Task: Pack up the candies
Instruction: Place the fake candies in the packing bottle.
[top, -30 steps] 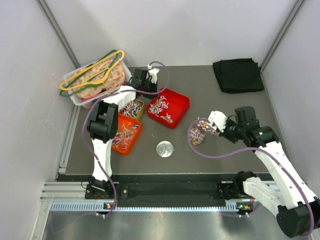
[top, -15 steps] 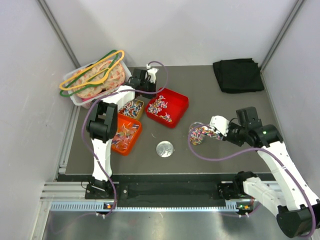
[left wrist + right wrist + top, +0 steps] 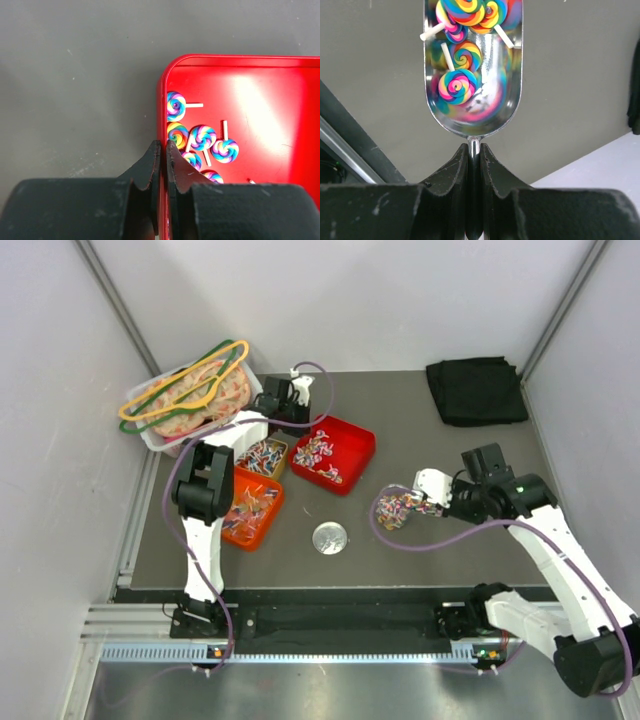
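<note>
The candies are tiny rainbow swirl lollipops. Several lie in a red tray, also in the left wrist view. My left gripper is shut on the left rim of the red tray, one finger inside and one outside. My right gripper is shut on the stem of a metal scoop that holds several candies. The scoop hangs over the bare table to the right of the red tray.
An orange tray and a small box with candies lie left of the red tray. A round metal lid lies in front. A white bin with pink-orange items and hangers stands back left. A black cloth lies back right.
My right wrist has swung and shifted a little to the left with the loaded scoop; the scoop stays over about the same spot. The left gripper keeps its hold on the tray rim.
</note>
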Controlling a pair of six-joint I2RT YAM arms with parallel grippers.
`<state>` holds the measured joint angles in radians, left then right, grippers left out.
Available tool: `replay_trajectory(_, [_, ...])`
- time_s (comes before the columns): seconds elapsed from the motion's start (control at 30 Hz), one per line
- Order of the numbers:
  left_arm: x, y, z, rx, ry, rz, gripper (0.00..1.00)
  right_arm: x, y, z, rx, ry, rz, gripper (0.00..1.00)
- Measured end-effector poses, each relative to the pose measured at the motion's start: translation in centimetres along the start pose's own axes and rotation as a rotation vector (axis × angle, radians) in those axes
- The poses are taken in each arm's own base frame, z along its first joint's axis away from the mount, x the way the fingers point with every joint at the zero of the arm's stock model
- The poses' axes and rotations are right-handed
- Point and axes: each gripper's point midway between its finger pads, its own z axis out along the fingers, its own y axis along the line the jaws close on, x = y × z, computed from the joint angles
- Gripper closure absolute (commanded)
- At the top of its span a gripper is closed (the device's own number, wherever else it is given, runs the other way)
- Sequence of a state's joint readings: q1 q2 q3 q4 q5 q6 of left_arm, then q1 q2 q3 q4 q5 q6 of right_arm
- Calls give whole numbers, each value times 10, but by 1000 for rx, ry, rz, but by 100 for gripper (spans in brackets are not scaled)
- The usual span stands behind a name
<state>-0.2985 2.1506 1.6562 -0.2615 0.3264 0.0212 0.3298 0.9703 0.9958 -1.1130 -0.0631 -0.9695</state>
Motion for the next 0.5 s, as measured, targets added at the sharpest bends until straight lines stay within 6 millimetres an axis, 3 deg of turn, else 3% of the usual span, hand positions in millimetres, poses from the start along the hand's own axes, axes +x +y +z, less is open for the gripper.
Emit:
replay_trajectory(0.33, [6, 7, -9, -12, 1, -12, 100, -17, -15, 1, -13, 49, -94, 100])
replay_trajectory(0.5, [6, 8, -9, -12, -5, -13, 100, -16, -18, 3, -9, 94, -139, 100])
